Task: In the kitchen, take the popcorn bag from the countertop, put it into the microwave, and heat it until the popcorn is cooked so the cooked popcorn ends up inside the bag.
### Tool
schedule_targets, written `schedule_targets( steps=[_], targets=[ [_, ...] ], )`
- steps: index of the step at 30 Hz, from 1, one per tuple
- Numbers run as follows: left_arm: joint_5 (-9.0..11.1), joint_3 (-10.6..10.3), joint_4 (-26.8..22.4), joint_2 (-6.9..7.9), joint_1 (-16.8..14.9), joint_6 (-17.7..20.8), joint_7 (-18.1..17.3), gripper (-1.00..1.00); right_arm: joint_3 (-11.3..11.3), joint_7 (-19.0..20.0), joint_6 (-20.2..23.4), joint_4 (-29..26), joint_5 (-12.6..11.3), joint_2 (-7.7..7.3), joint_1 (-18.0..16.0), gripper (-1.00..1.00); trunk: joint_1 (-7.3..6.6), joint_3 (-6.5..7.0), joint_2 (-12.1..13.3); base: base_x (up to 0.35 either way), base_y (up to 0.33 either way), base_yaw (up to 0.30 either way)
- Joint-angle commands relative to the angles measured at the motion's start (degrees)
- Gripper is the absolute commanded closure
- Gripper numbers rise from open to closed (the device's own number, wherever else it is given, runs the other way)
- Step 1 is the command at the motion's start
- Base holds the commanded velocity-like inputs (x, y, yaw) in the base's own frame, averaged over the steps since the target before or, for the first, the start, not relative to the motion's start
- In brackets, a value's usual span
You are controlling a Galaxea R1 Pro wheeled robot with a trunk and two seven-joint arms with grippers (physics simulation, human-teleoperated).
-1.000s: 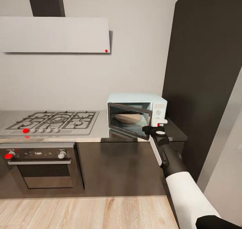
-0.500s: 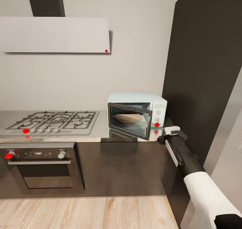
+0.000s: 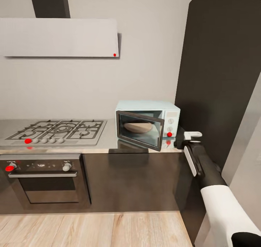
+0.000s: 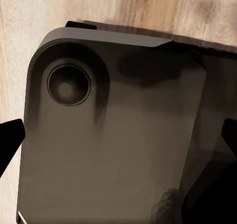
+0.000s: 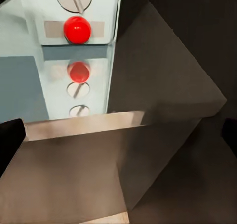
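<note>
kitchen countertop [image 3: 105, 145] holds microwave [image 3: 146, 124], door ajar, tan popcorn bag [image 3: 137, 127] inside, red button [image 3: 169, 134] on panel; right gripper [image 3: 191, 135] just right of microwave, fingers spread; left gripper [image 4: 118, 135] fingers spread over dark panel

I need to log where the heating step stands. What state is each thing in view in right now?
microwave: door ajar, red button on its panel.
popcorn bag: inside the microwave, behind the door glass.
right gripper: beside the microwave's panel, holding nothing; open or shut is unclear.
oven: door closed.
</note>
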Motion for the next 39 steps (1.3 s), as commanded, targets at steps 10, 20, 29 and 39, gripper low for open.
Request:
schedule_targets(
  steps=[10,20,29,39],
  targets=[
    [0.4,-0.1,0.0,0.04,0.0,0.0,-0.2,-1.0,0.2,0.0,0.1,0.1,0.3,0.13,0.0,-1.0,0.0,-0.06,0.0,0.116,0.0,0.0],
    [0.4,-0.1,0.0,0.07,0.0,-0.1,-0.2,-1.0,0.3,0.0,0.1,0.1,0.3,0.1,0.0,-1.0,0.0,-0.06,0.0,0.315,0.0,0.0],
    [0.4,-0.1,0.0,0.05,0.0,-0.1,-0.2,-1.0,0.5,1.1,0.2,0.4,0.1,0.38,0.0,-1.0,0.0,-0.06,0.0,0.16,0.0,0.0],
    [0.4,0.0,0.0,0.01,0.0,-0.1,-0.2,-1.0,0.4,16.9,0.4,0.5,0.6,-0.22,0.0,-1.0,0.0,-0.06,0.0,0.002,0.0,0.0]
  ],
)
